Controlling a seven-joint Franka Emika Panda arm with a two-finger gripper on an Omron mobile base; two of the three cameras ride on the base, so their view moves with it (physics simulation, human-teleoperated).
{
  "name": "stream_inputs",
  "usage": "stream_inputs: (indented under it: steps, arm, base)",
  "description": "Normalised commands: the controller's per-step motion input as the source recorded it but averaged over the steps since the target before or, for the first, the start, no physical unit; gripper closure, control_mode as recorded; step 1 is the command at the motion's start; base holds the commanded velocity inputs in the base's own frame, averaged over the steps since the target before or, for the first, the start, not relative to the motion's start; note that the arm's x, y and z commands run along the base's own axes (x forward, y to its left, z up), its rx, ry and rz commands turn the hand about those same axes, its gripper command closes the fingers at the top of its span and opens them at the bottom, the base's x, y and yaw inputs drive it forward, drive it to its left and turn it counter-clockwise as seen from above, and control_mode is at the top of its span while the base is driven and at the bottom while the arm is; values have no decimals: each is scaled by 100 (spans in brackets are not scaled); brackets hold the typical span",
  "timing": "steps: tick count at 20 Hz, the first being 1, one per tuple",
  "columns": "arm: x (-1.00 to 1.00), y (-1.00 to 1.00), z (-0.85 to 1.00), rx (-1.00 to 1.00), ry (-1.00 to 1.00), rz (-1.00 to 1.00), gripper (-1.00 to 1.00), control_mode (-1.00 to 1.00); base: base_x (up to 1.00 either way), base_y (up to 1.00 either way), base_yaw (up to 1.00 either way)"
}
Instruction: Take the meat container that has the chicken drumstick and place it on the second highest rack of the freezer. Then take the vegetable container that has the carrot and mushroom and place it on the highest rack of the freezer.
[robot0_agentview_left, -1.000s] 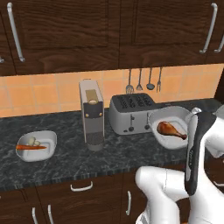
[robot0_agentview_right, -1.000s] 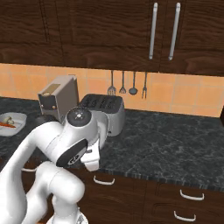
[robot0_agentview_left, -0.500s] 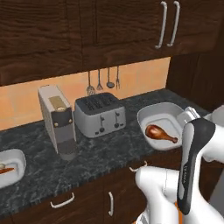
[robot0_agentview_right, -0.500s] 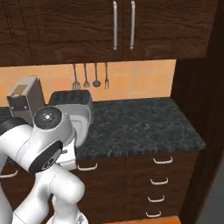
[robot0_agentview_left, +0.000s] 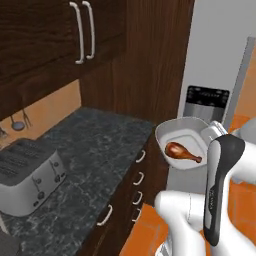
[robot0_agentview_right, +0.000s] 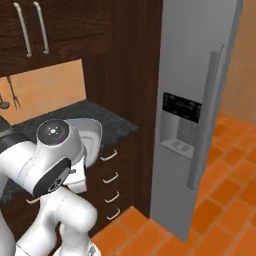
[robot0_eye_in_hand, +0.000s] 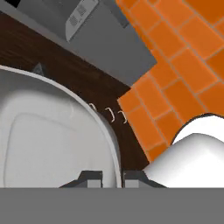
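Pinching the rim of the white meat container (robot0_agentview_left: 181, 131), the gripper (robot0_eye_in_hand: 112, 176) is closed on it; the chicken drumstick (robot0_agentview_left: 182, 152) lies inside, carried beside the open freezer (robot0_agentview_right: 196, 90).

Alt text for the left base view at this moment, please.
The white robot arm carries a white container holding a chicken drumstick in front of the grey freezer's open door with its dark dispenser panel. A toaster sits on the dark counter at left.
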Motion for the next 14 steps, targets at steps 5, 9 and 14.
stream_inputs:
  steps: [5,9,14]
  arm:
    - [0,0,0,0,0,0,100,100]
    - [0,0,0,0,0,0,100,100]
    - [0,0,0,0,0,0,100,100]
  base:
    - [7,-81,-79]
    - [15,-100,-63]
    - [86,-91,-28]
